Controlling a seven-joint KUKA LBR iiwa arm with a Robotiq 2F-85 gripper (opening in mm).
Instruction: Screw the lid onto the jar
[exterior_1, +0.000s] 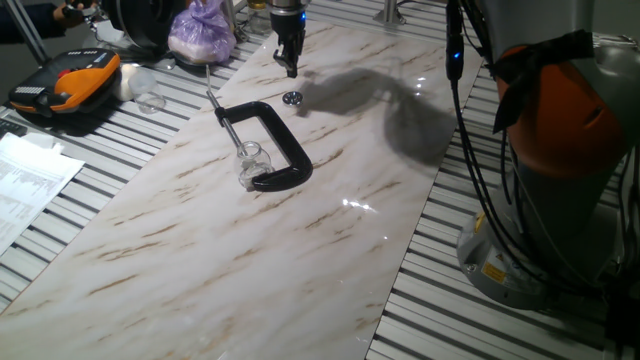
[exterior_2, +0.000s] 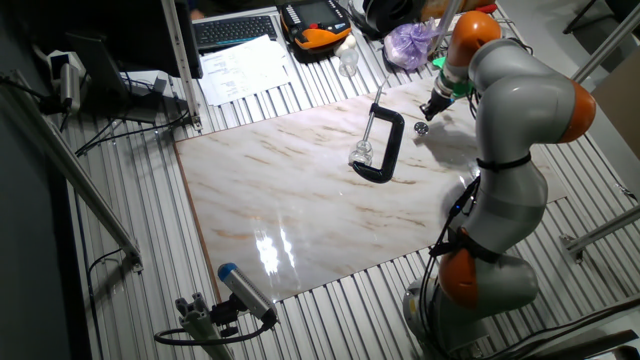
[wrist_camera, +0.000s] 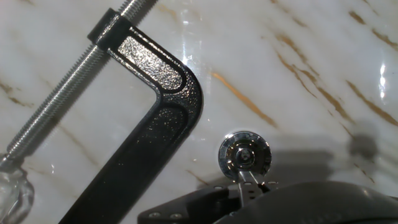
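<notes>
The lid (exterior_1: 292, 98), a small shiny round cap, lies flat on the marble table top beyond the black C-clamp (exterior_1: 272, 140). The small clear jar (exterior_1: 250, 158) stands upright in the clamp's mouth, under its screw. My gripper (exterior_1: 291, 68) hangs above the lid, not touching it, with its fingers drawn together and nothing between them. In the other fixed view the gripper (exterior_2: 431, 108) is just above the lid (exterior_2: 422, 128), and the jar (exterior_2: 364, 155) sits in the clamp (exterior_2: 387, 140). The hand view shows the lid (wrist_camera: 244, 155) right below the fingertips (wrist_camera: 250, 182), the clamp (wrist_camera: 155, 124) to its left, and the jar's edge (wrist_camera: 9, 193).
Another clear glass vessel (exterior_1: 150, 100) lies on the slatted bench at the back left. A purple bag (exterior_1: 203, 30), an orange and black case (exterior_1: 65, 85) and papers (exterior_1: 25, 180) are nearby. The arm's base (exterior_1: 540, 230) stands at the right.
</notes>
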